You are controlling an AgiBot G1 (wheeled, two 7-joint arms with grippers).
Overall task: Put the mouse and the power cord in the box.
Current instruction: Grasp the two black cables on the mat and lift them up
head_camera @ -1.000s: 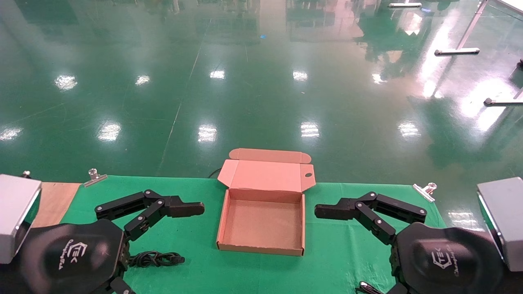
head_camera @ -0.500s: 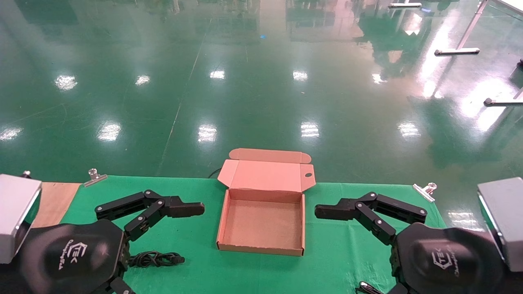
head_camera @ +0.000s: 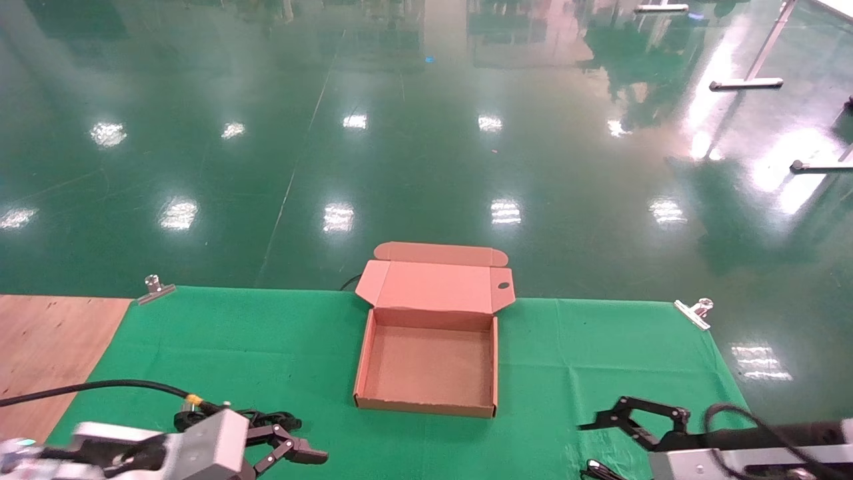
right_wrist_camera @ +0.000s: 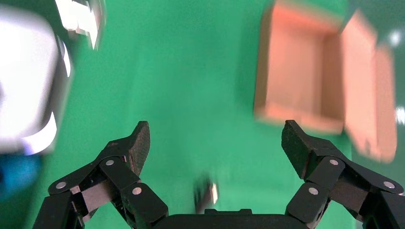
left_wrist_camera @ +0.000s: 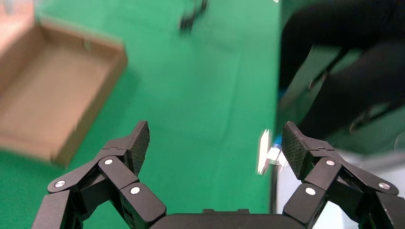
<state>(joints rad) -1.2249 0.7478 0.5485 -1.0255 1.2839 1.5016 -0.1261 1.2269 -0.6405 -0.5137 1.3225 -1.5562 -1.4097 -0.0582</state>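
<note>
The green-covered worktop (head_camera: 566, 373) carries one open box (head_camera: 428, 363) at its centre and one power cord (head_camera: 266, 421) at the near left, beside the left pincer (head_camera: 293, 450). Both pincers, left and right (head_camera: 603, 421), stand with fingers apart at the near edge, gripping nothing. Two metal clips (head_camera: 154, 288) hold the far corners.

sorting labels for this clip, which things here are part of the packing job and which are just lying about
Job:
- box, lid open, nothing in it
- power cord, on the green cloth beside the left gripper
- right gripper, open

Lying about:
- two metal clips on the cloth's far edge
- wooden tabletop
</note>
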